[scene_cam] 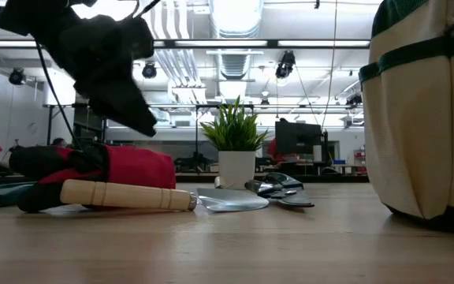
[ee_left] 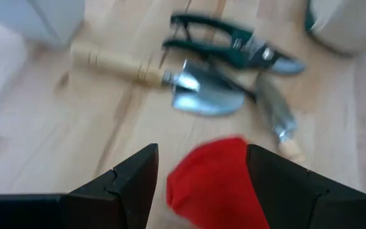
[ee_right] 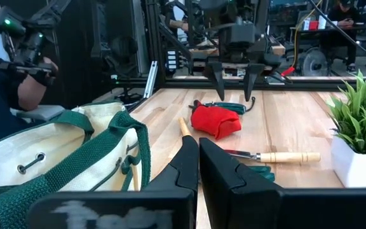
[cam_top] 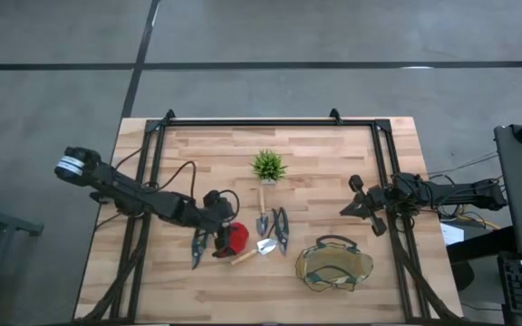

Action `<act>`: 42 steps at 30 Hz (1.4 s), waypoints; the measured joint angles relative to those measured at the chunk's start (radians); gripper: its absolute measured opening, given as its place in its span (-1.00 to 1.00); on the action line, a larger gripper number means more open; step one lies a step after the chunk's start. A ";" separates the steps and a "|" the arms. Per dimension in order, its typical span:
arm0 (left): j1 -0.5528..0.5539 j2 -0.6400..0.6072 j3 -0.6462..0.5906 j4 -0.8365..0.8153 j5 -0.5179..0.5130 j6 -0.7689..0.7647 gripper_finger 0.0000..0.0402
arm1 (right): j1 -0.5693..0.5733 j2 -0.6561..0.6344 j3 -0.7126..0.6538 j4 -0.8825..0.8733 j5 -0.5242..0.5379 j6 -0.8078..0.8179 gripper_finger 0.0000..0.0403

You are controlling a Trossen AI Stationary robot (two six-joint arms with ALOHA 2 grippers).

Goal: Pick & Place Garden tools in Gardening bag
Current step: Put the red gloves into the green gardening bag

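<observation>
Below left claw (ee_left: 199, 168), fingers apart: red glove (ee_left: 216, 181), untouched.

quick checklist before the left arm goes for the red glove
1. Left gripper open: ok, fingers spread wide.
2. Lined up over the red glove: ok, glove sits between the fingers in the wrist view.
3. Already touching the glove: cannot tell.
4. Trowel clear of the grab: ok, it lies beyond the glove.
5. Gardening bag ready: ok, upright, mouth open.
6. Right gripper out of the way: ok, shut, parked at the table's right side.
</observation>
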State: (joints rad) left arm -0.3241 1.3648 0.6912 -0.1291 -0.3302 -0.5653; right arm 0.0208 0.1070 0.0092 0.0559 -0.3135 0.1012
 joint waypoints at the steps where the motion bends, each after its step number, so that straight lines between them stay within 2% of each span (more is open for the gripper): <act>1: -0.003 0.007 -0.005 -0.004 0.000 -0.021 0.20 | 0.000 0.000 0.000 0.000 0.000 0.000 -0.96; 6: -0.011 0.061 -0.008 -0.005 0.003 -0.100 0.20 | 0.000 0.000 0.000 0.000 0.000 0.000 -0.96; 16: -0.007 0.173 0.005 0.018 0.012 -0.093 0.17 | 0.000 0.000 0.000 0.000 0.000 0.000 -0.96; 21: -0.004 0.179 0.004 0.049 0.035 -0.042 -0.13 | 0.000 0.000 0.000 0.000 0.000 0.000 -0.96; 28: -0.005 0.143 0.000 0.084 0.069 0.084 -0.90 | 0.000 0.000 0.000 0.000 0.000 0.000 -0.96; 35: -0.005 0.126 0.007 0.128 -0.013 0.150 -0.95 | 0.000 0.000 0.000 0.000 0.000 0.000 -0.96; 42: -0.027 0.106 0.015 0.303 -0.055 0.267 -0.96 | 0.000 0.000 0.000 0.000 0.000 0.000 -0.96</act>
State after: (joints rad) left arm -0.3511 1.4708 0.7067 0.1737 -0.3851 -0.2986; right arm 0.0212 0.1074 0.0090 0.0558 -0.3134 0.1011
